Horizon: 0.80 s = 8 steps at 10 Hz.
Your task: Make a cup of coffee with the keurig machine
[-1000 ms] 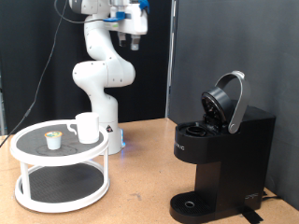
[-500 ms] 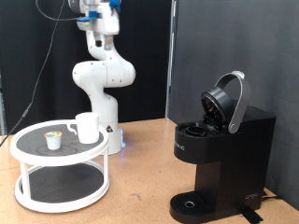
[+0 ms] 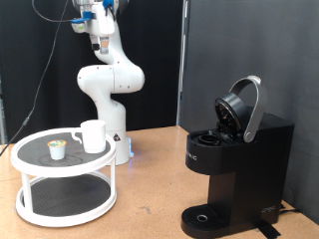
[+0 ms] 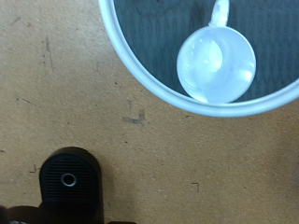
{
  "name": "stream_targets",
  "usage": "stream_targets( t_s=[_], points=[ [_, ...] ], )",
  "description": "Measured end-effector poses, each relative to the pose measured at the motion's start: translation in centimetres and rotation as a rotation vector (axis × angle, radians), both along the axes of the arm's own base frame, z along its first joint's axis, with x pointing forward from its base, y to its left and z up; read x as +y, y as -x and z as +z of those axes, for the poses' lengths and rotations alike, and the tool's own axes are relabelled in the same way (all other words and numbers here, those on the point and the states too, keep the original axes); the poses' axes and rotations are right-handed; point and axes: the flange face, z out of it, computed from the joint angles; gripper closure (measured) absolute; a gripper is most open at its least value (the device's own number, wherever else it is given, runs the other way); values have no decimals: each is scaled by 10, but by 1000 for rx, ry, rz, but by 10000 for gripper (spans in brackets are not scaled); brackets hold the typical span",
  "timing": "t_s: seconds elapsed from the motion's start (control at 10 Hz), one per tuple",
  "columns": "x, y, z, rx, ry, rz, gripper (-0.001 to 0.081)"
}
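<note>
The white cup (image 3: 93,135) stands on the top tier of a round white stand (image 3: 30,159) at the exterior view's left. The wrist view shows the cup from above (image 4: 217,63), empty. The black keurig machine (image 3: 234,164) stands at the exterior view's right with its rounded lid (image 3: 242,108) hinged open. Part of its black base shows in the wrist view (image 4: 67,177). My gripper (image 3: 100,44) hangs high near the exterior view's top, above the cup and stand and far from both. It holds nothing that I can see.
A small pale pod (image 3: 58,148) with a tan-green top sits on the stand beside the cup. The robot's white base (image 3: 110,90) stands behind the stand. The brown tabletop (image 3: 150,189) lies between stand and machine. A black curtain hangs behind.
The gripper has swung along the exterior view's top towards the left, from above the table's middle to above the stand. The cup, pod and machine have not moved.
</note>
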Motion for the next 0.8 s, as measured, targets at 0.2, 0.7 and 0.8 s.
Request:
stream_targets(
  t_s=[0.2,0.7,0.8],
  points=[
    [-25,-10,-3,-10,-8,-28,72],
    [-85,-25,-14,11,0,7,72],
    [-93,-22,-15,15,5,25,72]
  ],
)
